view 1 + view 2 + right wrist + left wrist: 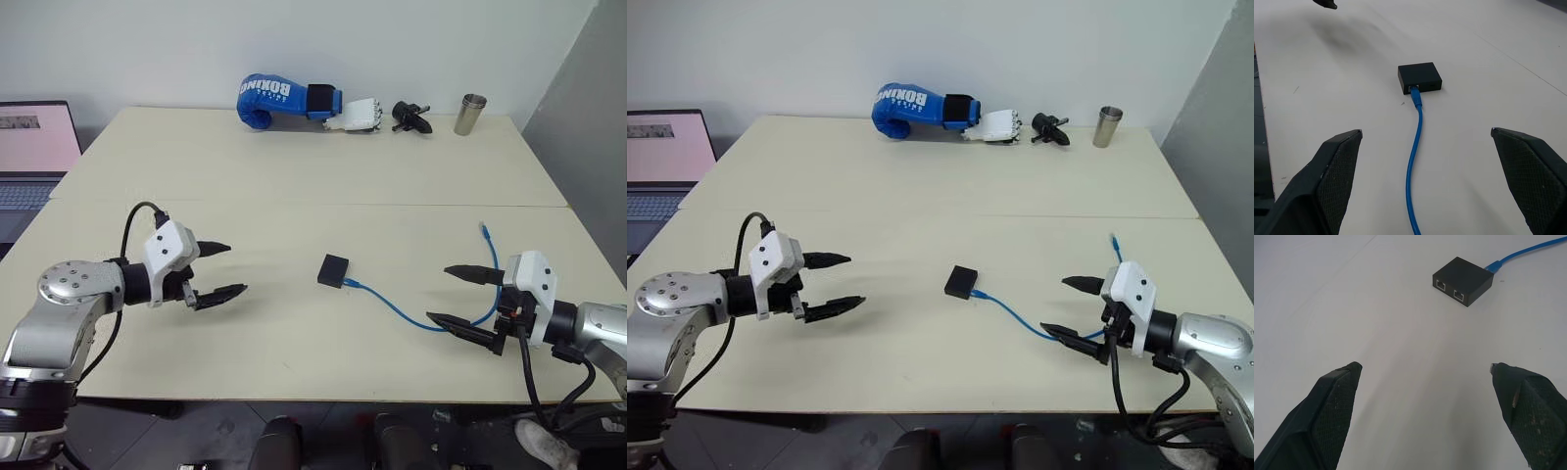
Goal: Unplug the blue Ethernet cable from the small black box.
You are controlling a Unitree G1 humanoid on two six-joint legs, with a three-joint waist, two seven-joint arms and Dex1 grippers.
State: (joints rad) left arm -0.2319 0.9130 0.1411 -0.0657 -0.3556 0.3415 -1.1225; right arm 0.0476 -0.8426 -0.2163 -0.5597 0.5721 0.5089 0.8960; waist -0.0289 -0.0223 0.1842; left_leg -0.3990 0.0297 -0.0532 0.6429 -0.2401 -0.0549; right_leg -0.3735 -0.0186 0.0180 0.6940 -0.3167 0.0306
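My left gripper [217, 269] hangs released near the tabletop's [294, 186] front left; my right gripper [460, 297] is released too, straddling the blue Ethernet cable [411, 313]. Cable's plugged into the small black box [333, 269], mid-table toward the front edge.

Laptop [34, 157] cut off by left edge.

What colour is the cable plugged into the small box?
Bright blue Ethernet cable, plugged into the small black box; clearest in the right wrist view.

Matt black box [1420, 77], smooth table [294, 186]
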